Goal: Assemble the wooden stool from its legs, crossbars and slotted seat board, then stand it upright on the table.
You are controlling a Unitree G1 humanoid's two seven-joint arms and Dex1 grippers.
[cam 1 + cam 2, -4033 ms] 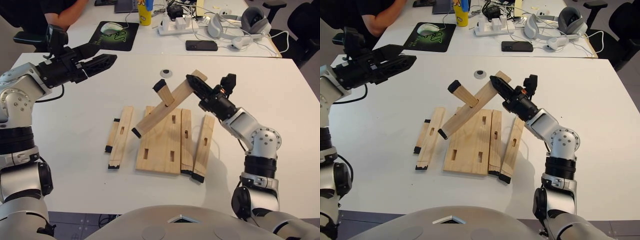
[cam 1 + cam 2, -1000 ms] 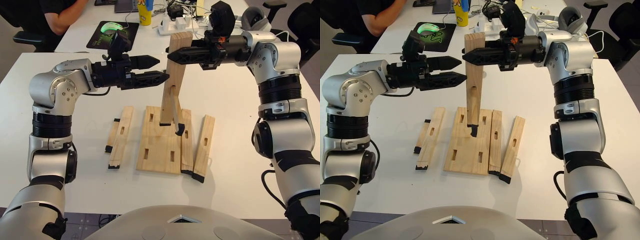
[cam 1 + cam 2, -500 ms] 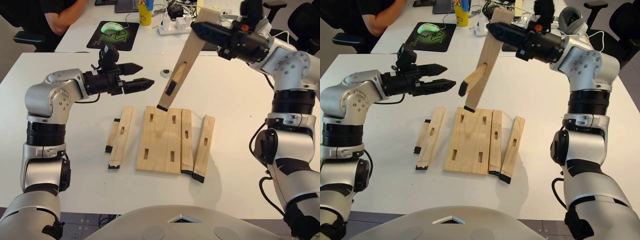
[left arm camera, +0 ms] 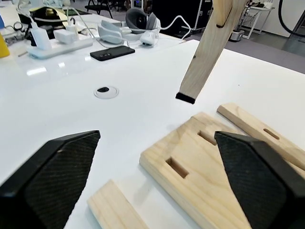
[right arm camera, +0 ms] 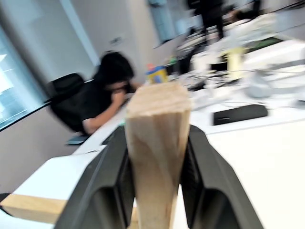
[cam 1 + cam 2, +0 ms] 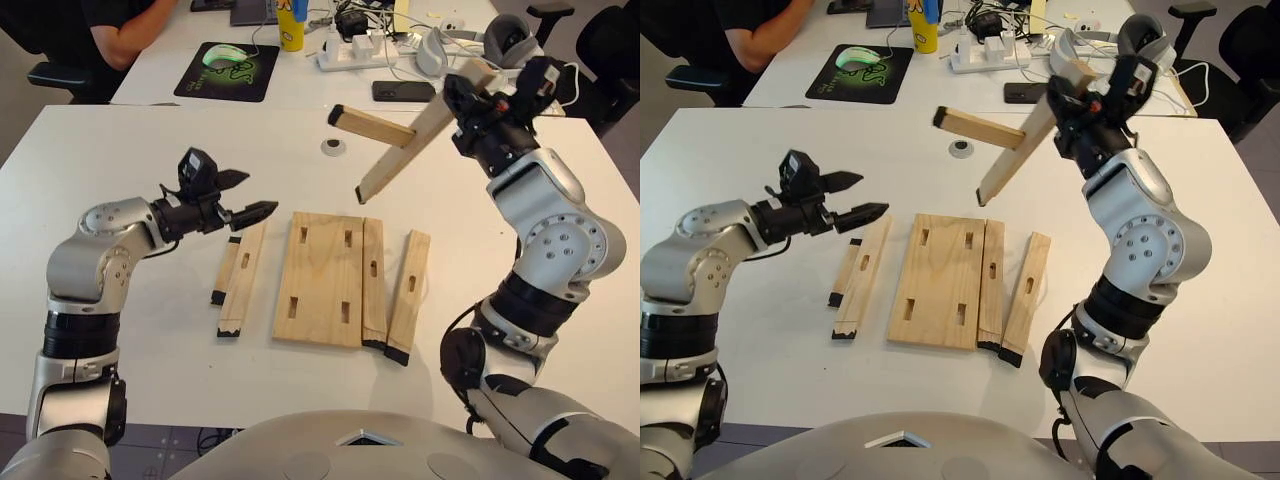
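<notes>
Left eye view: nearest, the seat board (image 6: 322,278) lies flat on the tabletop (image 6: 150,350), with loose slotted pieces (image 6: 240,272) alongside. Beyond them, the left end effector (image 6: 258,192) hovers spread wide. Farthest back, the right end effector (image 6: 462,100) clamps a leg (image 6: 420,130), crossbar (image 6: 372,125) attached, tilted in the air.

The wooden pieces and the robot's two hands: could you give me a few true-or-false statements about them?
1. The right hand grips a wooden leg with a crossbar stuck in it, held in the air. True.
2. The left hand holds a piece of wood. False: it is open and empty, above the table.
3. The slotted seat board lies flat on the table. True.
4. The stool stands finished. False: loose pieces lie on both sides of the board.
</notes>
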